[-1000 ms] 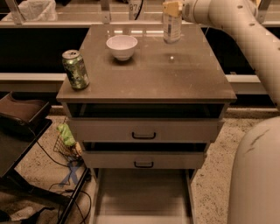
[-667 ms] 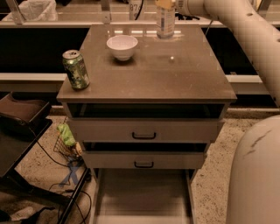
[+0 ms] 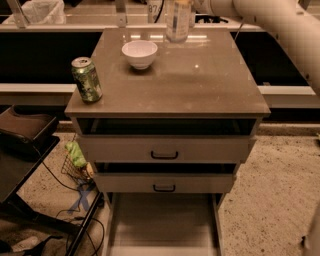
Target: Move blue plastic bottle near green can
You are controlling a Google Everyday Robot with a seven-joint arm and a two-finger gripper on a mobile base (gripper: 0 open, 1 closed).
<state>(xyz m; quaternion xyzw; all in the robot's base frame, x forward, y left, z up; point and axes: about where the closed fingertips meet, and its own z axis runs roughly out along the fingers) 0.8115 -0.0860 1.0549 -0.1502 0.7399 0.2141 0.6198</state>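
Frankly, the job was about half done at this moment. My gripper was at the top edge of view, right by the neck of the blue plastic bottle at the back of the cabinet top. It had the bottle clamped. The green can stood upright at the front left corner, well apart from the bottle, with the white bowl roughly between them. By my reckoning the rest of the carry towards the can was left, then a set-down near it.
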